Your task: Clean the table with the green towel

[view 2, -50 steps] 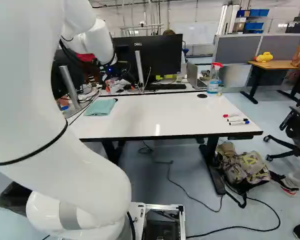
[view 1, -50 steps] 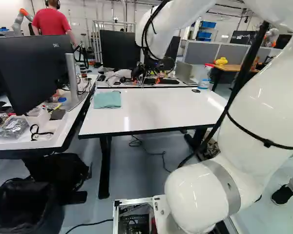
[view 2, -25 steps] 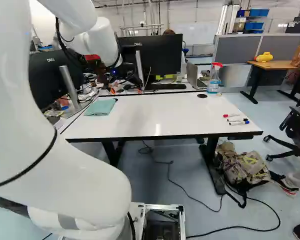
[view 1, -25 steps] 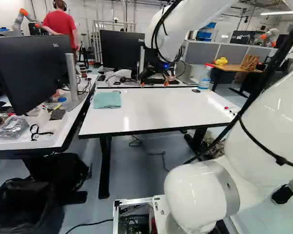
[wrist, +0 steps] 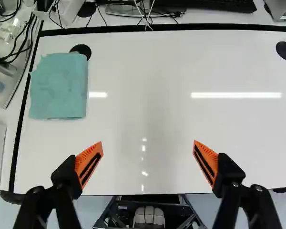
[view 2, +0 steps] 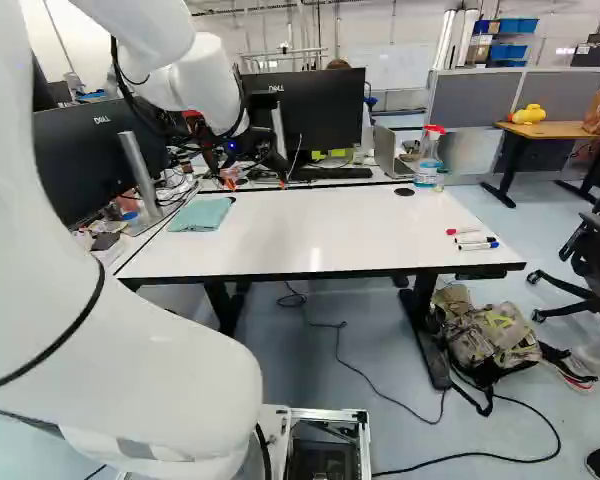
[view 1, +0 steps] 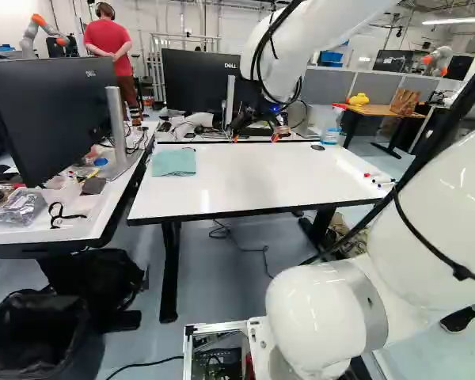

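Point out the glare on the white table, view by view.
Wrist view: two bright streaks, the shorter beside the towel, plus small spots in the gap of the open gripper; both base views: a pale reflection near the table's front edge.

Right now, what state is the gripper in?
Gripper: open, fingers wide apart, holding nothing; the green towel lies on the table, not between the fingers.

Over past the gripper [view 1: 255,138] there's a dark monitor [view 2: 330,110] with a black keyboard [wrist: 224,5]. Off to its right I can see a spray bottle [view 2: 427,160] and three markers [view 2: 473,240], with a patterned backpack [view 2: 480,335] lower down on the floor. Low to its left, a black bin [view 1: 43,336].
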Controlling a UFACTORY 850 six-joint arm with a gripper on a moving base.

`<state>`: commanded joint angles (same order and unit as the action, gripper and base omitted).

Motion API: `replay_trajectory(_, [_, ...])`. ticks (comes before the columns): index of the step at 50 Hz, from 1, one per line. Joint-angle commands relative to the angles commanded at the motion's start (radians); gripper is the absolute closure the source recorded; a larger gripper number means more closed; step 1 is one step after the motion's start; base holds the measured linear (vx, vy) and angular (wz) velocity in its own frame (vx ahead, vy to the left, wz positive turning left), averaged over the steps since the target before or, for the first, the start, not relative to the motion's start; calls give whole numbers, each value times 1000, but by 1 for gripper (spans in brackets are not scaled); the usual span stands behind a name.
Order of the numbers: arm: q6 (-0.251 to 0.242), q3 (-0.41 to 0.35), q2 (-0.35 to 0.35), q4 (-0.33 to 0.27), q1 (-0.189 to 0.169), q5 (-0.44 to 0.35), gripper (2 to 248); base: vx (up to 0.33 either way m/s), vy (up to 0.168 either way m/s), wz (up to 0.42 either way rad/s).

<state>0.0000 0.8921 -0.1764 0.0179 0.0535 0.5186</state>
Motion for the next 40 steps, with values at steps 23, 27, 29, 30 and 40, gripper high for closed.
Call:
replay_trajectory(23, [0,-28,-4,-1,-2,-49,3,0,0,0])
replay_trajectory(27, [0,-37,-5,-1,-2,-64,3,0,0,0])
replay_trajectory(29, [0,-42,-5,-1,-3,-72,3,0,0,0])
replay_trajectory(30, [0,-44,-6,-1,-3,-77,3,0,0,0])
replay_trajectory(40, [0,-72,-9,-2,-5,-124,3,0,0,0])
